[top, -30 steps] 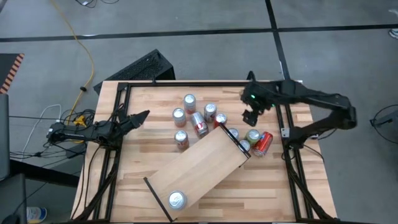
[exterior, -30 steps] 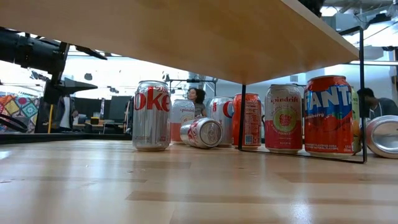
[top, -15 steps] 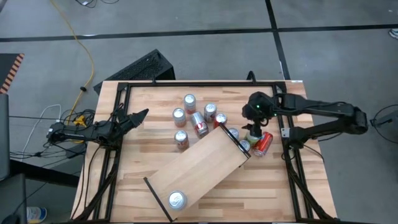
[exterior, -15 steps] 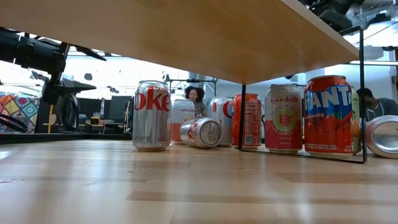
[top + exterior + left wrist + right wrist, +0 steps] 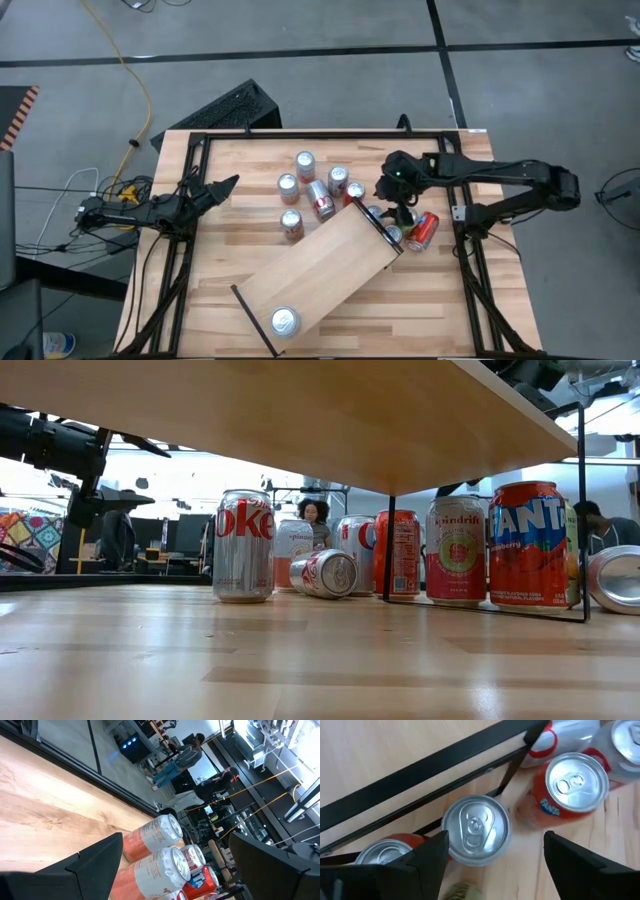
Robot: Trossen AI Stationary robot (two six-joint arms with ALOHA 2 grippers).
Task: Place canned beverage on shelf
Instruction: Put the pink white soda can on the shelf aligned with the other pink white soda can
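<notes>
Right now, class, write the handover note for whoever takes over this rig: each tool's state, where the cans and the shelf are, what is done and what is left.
Right tool: open, empty, hovering above an upright can beside the shelf's black end strip.
Left tool: open, waiting at the table's left edge.
Shelf: lies diagonally on the table; one can stands on its near-left end.
Loose cans: a group behind the shelf, and more at its right end, including a Fanta and a red can on its side.
Done: one can shelved.
Left: grasp the can below the right tool, then shelve the others.
</notes>
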